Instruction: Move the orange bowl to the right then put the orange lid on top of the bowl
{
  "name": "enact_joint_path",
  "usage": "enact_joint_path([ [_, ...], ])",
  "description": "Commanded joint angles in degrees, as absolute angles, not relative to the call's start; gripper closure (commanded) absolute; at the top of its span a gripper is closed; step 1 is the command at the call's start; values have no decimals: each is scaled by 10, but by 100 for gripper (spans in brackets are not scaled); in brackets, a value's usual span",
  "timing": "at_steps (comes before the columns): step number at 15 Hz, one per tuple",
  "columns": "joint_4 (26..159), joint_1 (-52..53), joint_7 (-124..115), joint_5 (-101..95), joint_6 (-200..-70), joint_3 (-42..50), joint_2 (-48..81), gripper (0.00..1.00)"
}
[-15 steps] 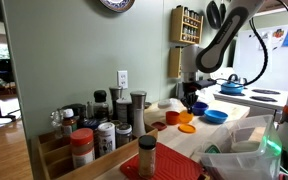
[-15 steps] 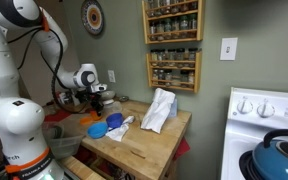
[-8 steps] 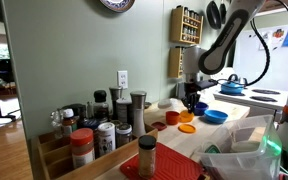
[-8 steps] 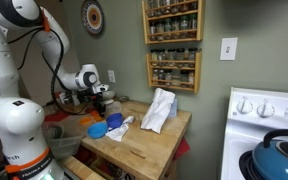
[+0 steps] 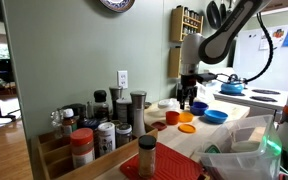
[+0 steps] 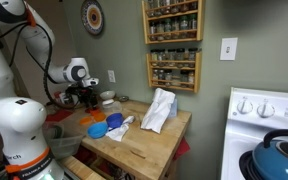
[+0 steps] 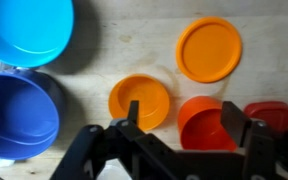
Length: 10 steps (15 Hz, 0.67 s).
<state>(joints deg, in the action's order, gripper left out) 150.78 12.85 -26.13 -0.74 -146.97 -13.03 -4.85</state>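
In the wrist view the orange bowl (image 7: pixel 139 100) sits upright on the wooden counter, shallow and bright. The flat orange lid (image 7: pixel 209 48) lies apart from it, further up and to the right in that picture. My gripper (image 7: pixel 182 114) hangs open above the counter with nothing held. One fingertip shows over the orange bowl's edge, and the other over a darker red-orange cup-like bowl (image 7: pixel 206 124). In both exterior views the gripper (image 5: pixel 189 98) (image 6: pixel 85 97) hovers a little above the cluster of bowls.
A light blue bowl (image 7: pixel 24 30) and a dark blue bowl (image 7: pixel 19 115) stand close beside the orange bowl. A red object (image 7: pixel 271 113) lies past the red-orange bowl. A white cloth (image 6: pixel 159 110) lies further along the counter. Spice jars (image 5: pixel 94 130) crowd one end.
The jaws have gone from shut to open. The arm has risen a little above the bowls.
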Motion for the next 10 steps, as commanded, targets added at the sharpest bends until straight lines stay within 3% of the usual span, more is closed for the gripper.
enact_joint_path([
  [1, 1522, 163, -177, 80, -1450, -153, -66, 0],
  [10, 1531, 192, -136, 117, -1470, -185, 2, 0],
])
